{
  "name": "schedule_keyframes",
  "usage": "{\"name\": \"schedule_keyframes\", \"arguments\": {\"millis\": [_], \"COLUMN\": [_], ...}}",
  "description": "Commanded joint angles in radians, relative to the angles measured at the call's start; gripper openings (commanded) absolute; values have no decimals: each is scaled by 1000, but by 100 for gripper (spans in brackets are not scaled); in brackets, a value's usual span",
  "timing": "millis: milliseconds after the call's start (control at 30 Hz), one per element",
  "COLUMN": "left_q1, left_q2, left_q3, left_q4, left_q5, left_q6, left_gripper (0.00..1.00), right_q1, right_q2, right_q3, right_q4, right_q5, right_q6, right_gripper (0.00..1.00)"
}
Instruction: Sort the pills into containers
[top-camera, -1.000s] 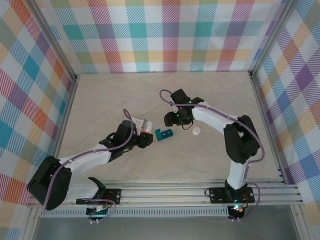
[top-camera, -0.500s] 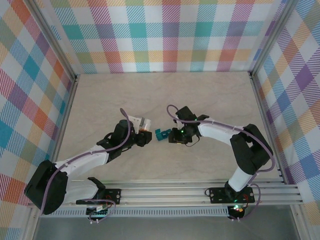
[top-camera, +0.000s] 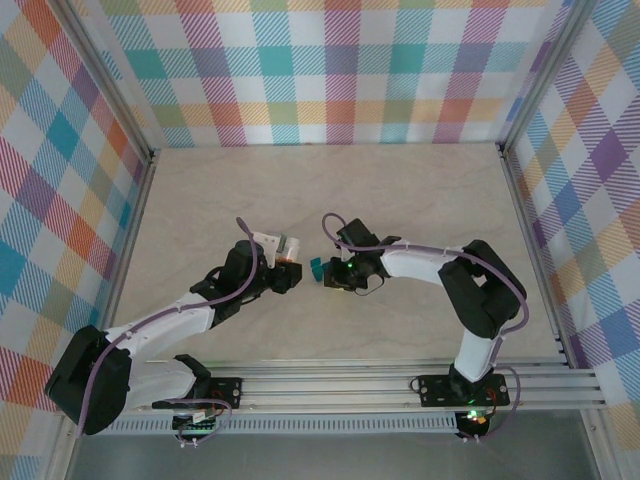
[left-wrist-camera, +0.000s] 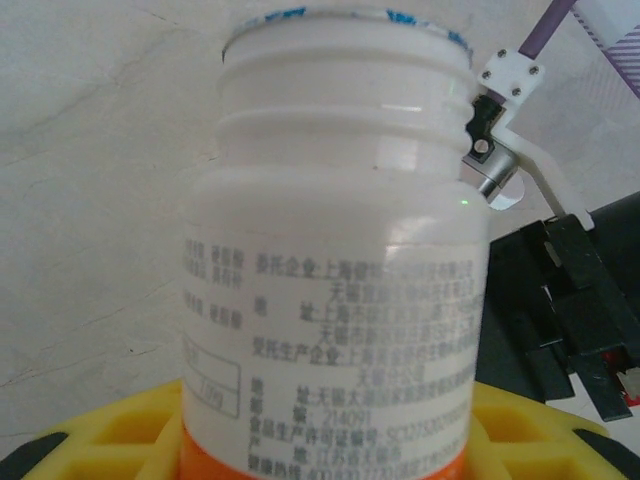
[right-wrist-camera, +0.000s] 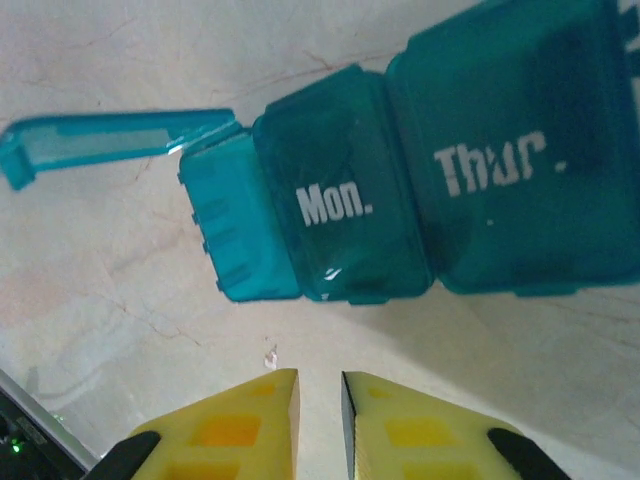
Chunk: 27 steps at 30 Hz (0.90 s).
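The containers (top-camera: 316, 268) (right-wrist-camera: 400, 200) are a teal strip lying on the table. Two shut lids read "Mon." and "Thur.", and the end compartment's lid (right-wrist-camera: 110, 140) stands open. My right gripper (top-camera: 329, 273) (right-wrist-camera: 320, 378) sits just beside the strip. Its yellow fingers are slightly open, with nothing between them. My left gripper (top-camera: 286, 266) (left-wrist-camera: 330, 445) is shut on a white bottle (top-camera: 286, 247) (left-wrist-camera: 340, 250) with an orange band, held just left of the strip. The bottle's mouth is uncapped. The pills are hidden.
Checked walls enclose the beige table (top-camera: 400, 190) on three sides. An aluminium rail (top-camera: 400, 385) with both arm bases runs along the near edge. A tiny pale speck (right-wrist-camera: 268, 353) lies on the table in front of the right fingertips.
My right gripper has moved left and towards me, up to the containers, and has partly closed. The left gripper has edged slightly forward with the bottle.
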Motion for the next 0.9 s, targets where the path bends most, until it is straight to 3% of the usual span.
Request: {"name": "schedule_keyframes", "arguments": {"millis": [0, 633, 867], "left_q1": [12, 25, 28], "left_q2": [-27, -18, -23], "left_q3": [-8, 1, 6], "left_q4": [-8, -16, -28], "left_q5": [-5, 8, 8], "left_q6": [-2, 5, 6], "left_gripper": [0, 0, 0], "right_q1": [8, 8, -7], "right_q2": [26, 231, 182], "right_q3": [35, 274, 334], "right_q4": [35, 31, 7], "right_q5": [-11, 12, -87], "right_q6": [23, 28, -30], "right_gripper": [20, 18, 16]}}
